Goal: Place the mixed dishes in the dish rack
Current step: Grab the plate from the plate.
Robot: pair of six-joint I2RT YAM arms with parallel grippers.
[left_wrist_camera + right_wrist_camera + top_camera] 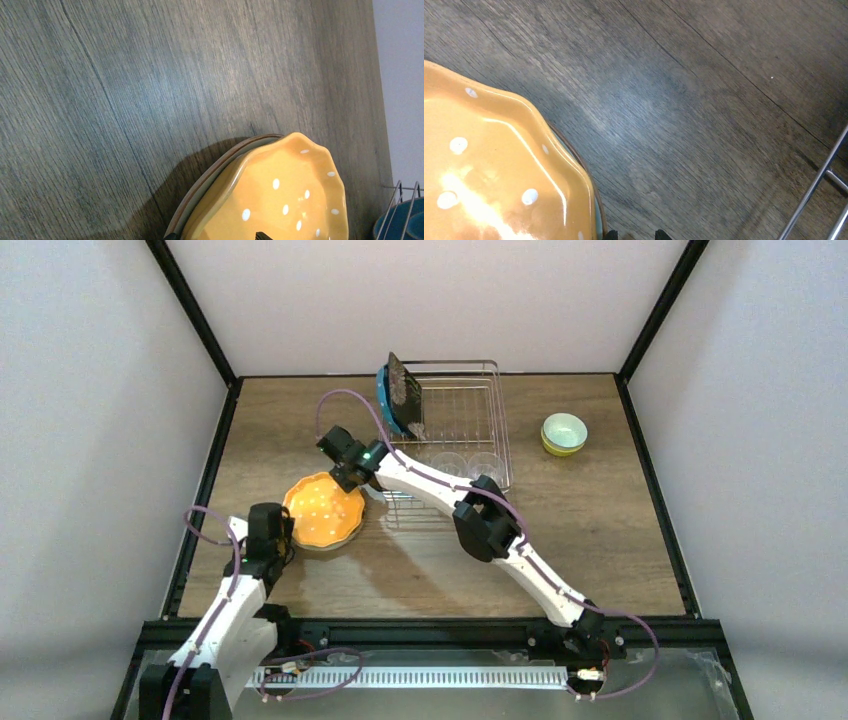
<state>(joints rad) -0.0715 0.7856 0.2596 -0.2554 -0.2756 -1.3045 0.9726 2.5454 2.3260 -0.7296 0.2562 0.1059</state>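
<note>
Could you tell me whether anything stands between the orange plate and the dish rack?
Yes: the right gripper hangs at the rim of the orange plate, on the side facing the dish rack. Its forearm also crosses the rack's front-left corner.

Robot test cell, lab-type. Plain white panel walls inside black frame posts; wood-grain tabletop; left arm and right arm bolted to a black rail at the near edge; purple cables looping loose; wire dish rack standing on the tabletop.
</note>
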